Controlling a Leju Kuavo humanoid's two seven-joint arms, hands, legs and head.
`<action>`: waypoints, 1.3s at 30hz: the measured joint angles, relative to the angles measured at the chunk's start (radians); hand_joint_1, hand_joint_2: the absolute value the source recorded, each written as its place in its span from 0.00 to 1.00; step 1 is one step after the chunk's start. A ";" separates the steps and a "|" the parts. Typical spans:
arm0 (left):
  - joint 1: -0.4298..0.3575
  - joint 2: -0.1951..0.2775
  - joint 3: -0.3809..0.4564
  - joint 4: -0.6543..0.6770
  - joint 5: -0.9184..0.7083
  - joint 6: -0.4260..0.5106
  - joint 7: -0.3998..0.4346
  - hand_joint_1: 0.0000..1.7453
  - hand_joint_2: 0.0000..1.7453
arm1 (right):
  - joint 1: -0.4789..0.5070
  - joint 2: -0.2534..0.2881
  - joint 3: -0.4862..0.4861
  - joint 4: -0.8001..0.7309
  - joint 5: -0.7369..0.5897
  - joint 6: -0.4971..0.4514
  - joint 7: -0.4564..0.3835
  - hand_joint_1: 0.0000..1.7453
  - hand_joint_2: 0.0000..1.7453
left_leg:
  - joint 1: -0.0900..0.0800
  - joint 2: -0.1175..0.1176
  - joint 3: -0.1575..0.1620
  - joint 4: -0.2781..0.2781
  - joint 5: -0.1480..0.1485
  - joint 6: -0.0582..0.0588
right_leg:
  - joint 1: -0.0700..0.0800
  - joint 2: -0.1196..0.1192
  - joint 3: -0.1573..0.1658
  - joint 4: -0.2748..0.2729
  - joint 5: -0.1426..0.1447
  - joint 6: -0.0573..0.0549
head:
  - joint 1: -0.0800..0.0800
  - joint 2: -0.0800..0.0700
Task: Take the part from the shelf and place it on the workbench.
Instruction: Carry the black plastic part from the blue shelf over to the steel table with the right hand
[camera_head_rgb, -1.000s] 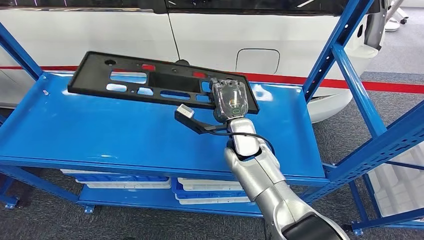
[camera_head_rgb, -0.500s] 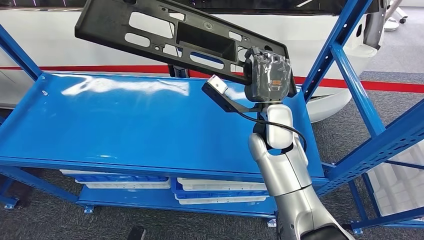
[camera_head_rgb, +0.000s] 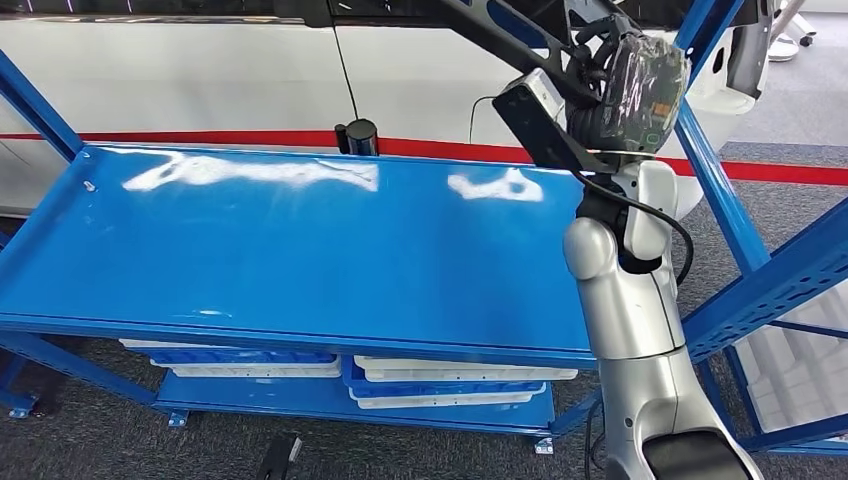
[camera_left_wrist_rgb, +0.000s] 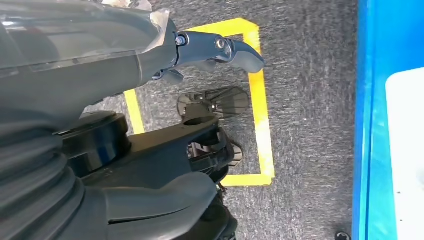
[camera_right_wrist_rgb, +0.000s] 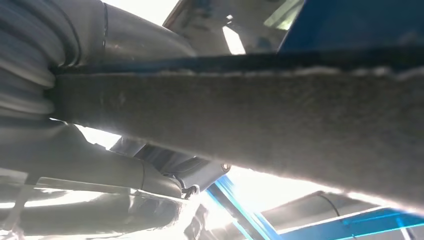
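head high over shelf (camera_head_rgb: 250, 250), wrists close-up

Trays (camera_head_rgb: 440, 385) lie under shelf (camera_head_rgb: 250, 250) (car (camera_head_rgb: 200, 70) behind).

One black part (camera_head_rgb: 520, 25), one blue shelf (camera_head_rgb: 300, 250), two robot hands (camera_head_rgb: 635, 85) (camera_left_wrist_rgb: 90, 55), one white car (camera_head_rgb: 300, 60)

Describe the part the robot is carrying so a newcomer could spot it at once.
Start at the blue shelf in front of the white car, then follow the silver right arm up to the right hand near the blue upright. The black part it grips is a flat panel with cut-outs, raised above the shelf.
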 joint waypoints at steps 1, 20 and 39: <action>0.000 0.002 0.008 0.000 0.009 0.006 0.006 0.00 1.00 | -0.013 0.000 0.000 0.006 -0.021 0.000 -0.006 1.00 1.00 | 0.000 0.000 0.000 0.000 0.000 0.000 | 0.000 0.000 0.000 0.000 0.000 0.000 | 0.000 0.000; 0.054 0.055 0.171 0.000 0.137 0.095 0.000 0.00 1.00 | -0.161 0.099 0.006 0.224 -0.183 -0.056 -0.085 1.00 1.00 | -0.003 0.007 0.011 -0.025 0.012 0.043 | -0.013 -0.008 -0.140 0.291 -0.119 0.013 | 0.009 0.000; 0.081 0.068 0.233 0.000 0.169 0.144 -0.061 0.00 1.00 | -0.187 0.160 0.007 0.358 -0.157 -0.167 -0.086 1.00 1.00 | 0.005 0.006 0.016 0.128 -0.101 -0.016 | -0.015 -0.014 -0.087 0.031 0.062 -0.006 | -0.012 0.000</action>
